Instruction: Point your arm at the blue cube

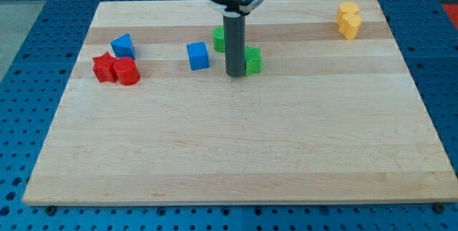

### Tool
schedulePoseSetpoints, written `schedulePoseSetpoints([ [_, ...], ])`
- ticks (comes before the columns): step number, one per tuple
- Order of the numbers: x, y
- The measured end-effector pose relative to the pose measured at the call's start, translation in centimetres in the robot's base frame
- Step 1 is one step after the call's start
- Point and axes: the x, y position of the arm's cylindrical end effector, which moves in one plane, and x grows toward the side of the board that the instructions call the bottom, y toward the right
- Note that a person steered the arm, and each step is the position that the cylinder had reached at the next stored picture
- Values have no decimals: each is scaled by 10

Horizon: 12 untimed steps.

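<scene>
The blue cube (198, 56) sits on the wooden board (236, 145) in the upper middle. My tip (235, 74) rests on the board a short way to the cube's right, apart from it. A green block (252, 61) touches the rod's right side. Another green block (219, 38) sits just behind the rod's left side, partly hidden by it.
A blue triangular block (123, 46) lies at the upper left, with a red star-shaped block (104, 67) and a red cylinder (127, 71) just below it. Two yellow blocks (348, 19) sit together at the upper right corner. The board's edges drop to a blue table.
</scene>
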Motion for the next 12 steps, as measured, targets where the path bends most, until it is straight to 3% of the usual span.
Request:
schedulePoseSetpoints([
  [4, 11, 0],
  [5, 63, -33],
  [7, 81, -130],
  [9, -6, -136],
  [12, -19, -136],
])
